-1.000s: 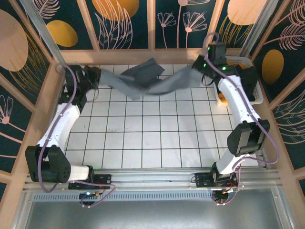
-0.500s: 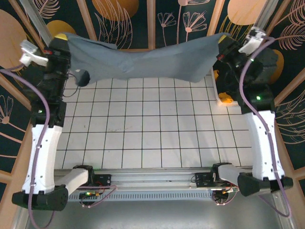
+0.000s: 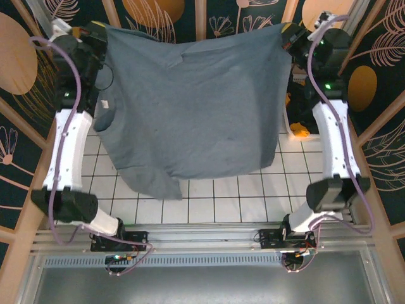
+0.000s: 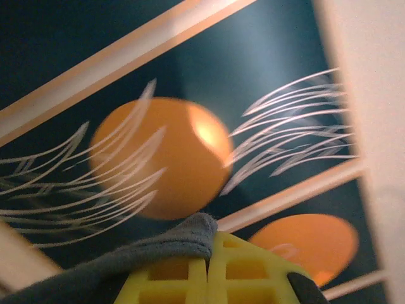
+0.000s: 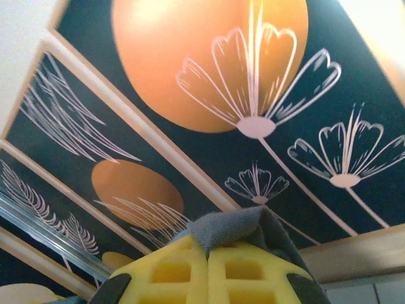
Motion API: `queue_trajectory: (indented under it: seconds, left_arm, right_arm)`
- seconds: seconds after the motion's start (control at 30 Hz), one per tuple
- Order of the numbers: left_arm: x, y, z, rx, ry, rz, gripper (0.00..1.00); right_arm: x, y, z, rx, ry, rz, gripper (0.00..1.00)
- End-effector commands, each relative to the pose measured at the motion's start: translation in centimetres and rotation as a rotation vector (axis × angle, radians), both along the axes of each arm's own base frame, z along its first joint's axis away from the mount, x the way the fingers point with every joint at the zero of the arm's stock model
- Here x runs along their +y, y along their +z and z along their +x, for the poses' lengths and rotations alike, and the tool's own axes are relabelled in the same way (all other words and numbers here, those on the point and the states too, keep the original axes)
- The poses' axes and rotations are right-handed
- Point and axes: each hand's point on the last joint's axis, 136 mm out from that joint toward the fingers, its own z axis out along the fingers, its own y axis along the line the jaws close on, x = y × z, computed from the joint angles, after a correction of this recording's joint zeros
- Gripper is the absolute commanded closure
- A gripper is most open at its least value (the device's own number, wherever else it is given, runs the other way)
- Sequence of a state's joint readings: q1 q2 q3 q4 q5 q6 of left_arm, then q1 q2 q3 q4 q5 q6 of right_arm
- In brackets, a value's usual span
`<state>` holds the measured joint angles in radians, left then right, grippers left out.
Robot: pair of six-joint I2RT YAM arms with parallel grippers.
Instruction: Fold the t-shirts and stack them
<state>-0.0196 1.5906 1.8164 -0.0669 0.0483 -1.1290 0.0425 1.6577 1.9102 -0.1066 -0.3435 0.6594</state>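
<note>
Grey-blue t-shirt [image 3: 196, 101] hangs as a sheet between left gripper [image 3: 95, 33] at upper left and right gripper [image 3: 288, 33] at upper right, both pinched on its top edge. It blocks the upper and middle of the top view, and the tiles under it are hidden. Open table [image 3: 240, 196] is the tile strip below the hem, the lower right block and a narrow column at left, flanked by left arm [image 3: 66, 145] and right arm [image 3: 335, 139]. Patterned wall panels [image 3: 19, 57] box in left, back and right; white basket [image 3: 293, 128] sits just beside the right arm at mid right.
</note>
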Motion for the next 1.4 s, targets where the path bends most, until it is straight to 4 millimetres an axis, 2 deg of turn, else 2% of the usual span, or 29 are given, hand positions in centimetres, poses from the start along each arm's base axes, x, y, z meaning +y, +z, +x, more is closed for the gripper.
queue_trajectory:
  seconds: [0.0, 0.07, 0.1, 0.2, 0.23, 0.33, 0.4, 0.47, 0.5, 0.53, 0.57, 0.63, 0.67, 0.7, 0.73, 0.77, 0.8, 0.83, 0.9, 0.93, 0.97, 1.03, 1.1, 1.17, 1.27, 1.37]
  left_arm:
    - [1.0, 0.9, 2.0, -0.039, -0.053, 0.041, 1.00]
    - [0.9, 0.8, 4.1, -0.047, -0.105, 0.057, 1.00]
    - [0.8, 1.4, 4.8, -0.059, -0.126, 0.070, 1.00]
    - [0.5, 4.8, 5.5, -0.105, -0.148, 0.132, 1.00]
    - [0.5, 6.5, 5.2, -0.141, -0.148, 0.147, 1.00]
    - [0.4, 10.7, 3.0, -0.242, -0.145, 0.145, 1.00]
    - [0.6, 12.3, 0.9, -0.263, -0.125, 0.139, 1.00]
    - [0.9, 12.4, -1.5, -0.245, -0.094, 0.158, 1.00]
    - [1.3, 11.1, -2.4, -0.204, -0.065, 0.164, 1.00]
    - [1.6, 10.7, -4.4, -0.195, -0.035, 0.166, 1.00]
    - [2.4, 8.9, -5.9, -0.163, 0.012, 0.150, 1.00]
    - [3.7, 4.1, -8.6, -0.082, 0.091, 0.093, 1.00]
    - [4.4, -0.1, -9.7, -0.002, 0.130, 0.061, 1.00]
    - [4.6, -3.2, -10.7, 0.049, 0.146, 0.035, 1.00]
    - [4.8, -7.7, -11.7, 0.127, 0.155, 0.004, 1.00]
    - [4.6, -11.8, -12.5, 0.197, 0.148, -0.020, 0.91]
    - [4.1, -15.9, -13.2, 0.262, 0.122, -0.035, 0.75]
    - [3.7, -20.0, -13.8, 0.346, 0.105, -0.055, 0.65]
    - [2.8, -27.7, -15.5, 0.511, 0.066, -0.079, 0.43]
    - [2.6, -30.6, -16.4, 0.581, 0.058, -0.089, 0.38]
    - [2.3, -33.2, -17.3, 0.648, 0.052, -0.098, 0.35]
    - [1.7, -36.2, -18.6, 0.738, 0.024, -0.112, 0.35]
    - [1.2, -37.6, -19.6, 0.823, 0.004, -0.115, 0.37]
    - [0.7, -38.0, -20.3, 0.871, -0.008, -0.101, 0.40]
    - [-0.6, -38.5, -20.4, 0.923, -0.062, -0.101, 0.46]
    - [-3.6, -38.4, -19.7, 0.952, -0.174, -0.054, 0.54]
  right_arm:
    - [0.8, 3.5, 1.2, -0.089, 0.073, 0.048, 1.00]
    - [1.1, 3.4, 3.0, -0.085, 0.083, 0.042, 1.00]
    - [1.0, 3.8, 3.7, -0.095, 0.083, 0.036, 1.00]
    - [0.3, 5.1, 5.1, -0.120, 0.077, 0.027, 1.00]
    - [-0.2, 5.6, 5.2, -0.132, 0.073, 0.031, 1.00]
    - [-1.8, 7.8, 4.2, -0.177, 0.058, 0.047, 1.00]
    - [-2.9, 8.6, 3.0, -0.183, 0.030, 0.033, 1.00]
    - [-3.6, 8.3, 1.5, -0.160, -0.004, 0.006, 1.00]
    - [-3.7, 7.9, 0.7, -0.146, -0.021, -0.008, 1.00]
    - [-4.0, 6.9, -0.2, -0.123, -0.049, -0.017, 1.00]
    - [-4.4, 5.9, -1.2, -0.106, -0.074, -0.021, 1.00]
    - [-5.1, 1.6, -3.4, -0.029, -0.122, -0.002, 1.00]
    - [-5.1, -1.0, -4.7, 0.020, -0.134, 0.009, 1.00]
    - [-5.1, -4.1, -5.5, 0.080, -0.144, 0.015, 1.00]
    - [-4.8, -7.9, -6.7, 0.154, -0.147, 0.018, 1.00]
    - [-4.6, -11.9, -7.9, 0.235, -0.155, 0.017, 1.00]
    - [-4.3, -15.5, -9.2, 0.303, -0.155, 0.011, 1.00]
    - [-3.9, -19.6, -10.6, 0.386, -0.147, 0.015, 0.91]
    - [-3.0, -27.2, -13.5, 0.558, -0.098, 0.019, 0.59]
    - [-2.7, -30.5, -14.8, 0.646, -0.080, 0.009, 0.45]
    - [-2.6, -32.9, -15.9, 0.722, -0.076, 0.007, 0.40]
    - [-2.3, -36.4, -17.8, 0.846, -0.047, -0.022, 0.36]
    - [-2.4, -38.1, -19.1, 0.931, -0.057, -0.064, 0.36]
    - [-2.6, -38.4, -19.8, 0.955, -0.069, -0.086, 0.36]
    - [-2.6, -38.1, -19.7, 0.942, -0.073, -0.105, 0.39]
    - [-2.0, -37.9, -18.8, 0.924, -0.057, -0.142, 0.45]
